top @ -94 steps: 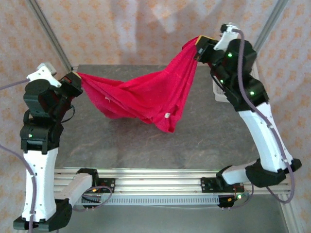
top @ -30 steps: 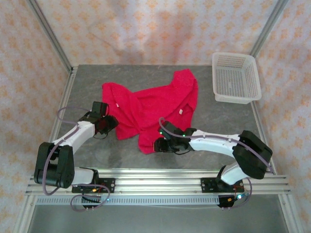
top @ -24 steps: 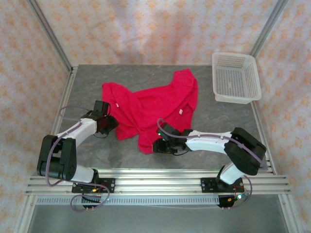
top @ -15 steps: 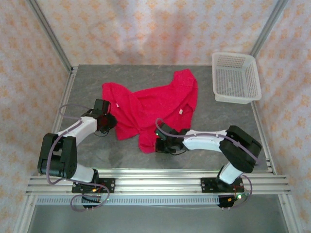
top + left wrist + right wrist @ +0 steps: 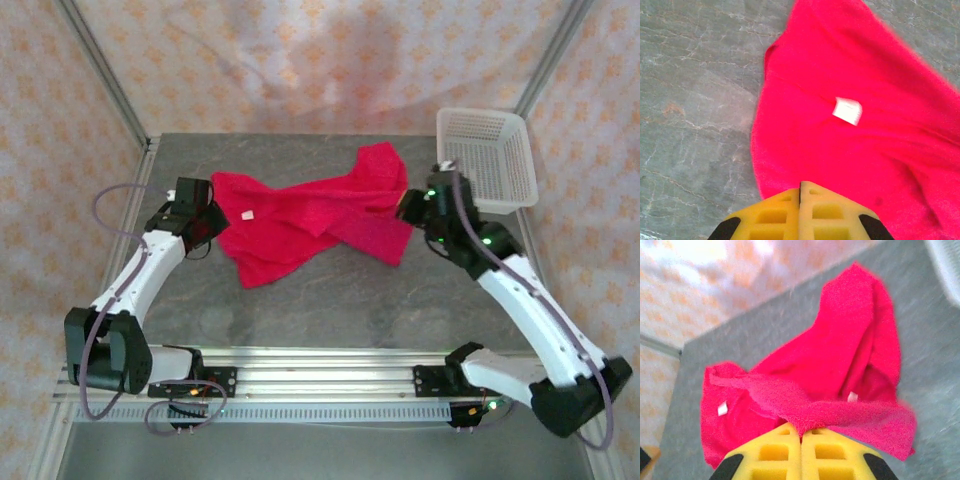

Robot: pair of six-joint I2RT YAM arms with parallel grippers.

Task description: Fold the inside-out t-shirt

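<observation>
Red cloth: the t-shirt lies bunched mid-table. Left gripper is empty and right gripper pinches its edge, jaws closed tight. Once both hold it, best drawn apart evenly, kept low and taut.

White basket sits at grey table's far-right corner.

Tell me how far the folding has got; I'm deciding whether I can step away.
Barely started. Done: no neat fold shows; the bright red cloth t-shirt lies rumpled on the grey stone-look table. In hand: the left gripper is shut on nothing and the right gripper on its right edge. Left: spreading it flat, then every fold.
</observation>
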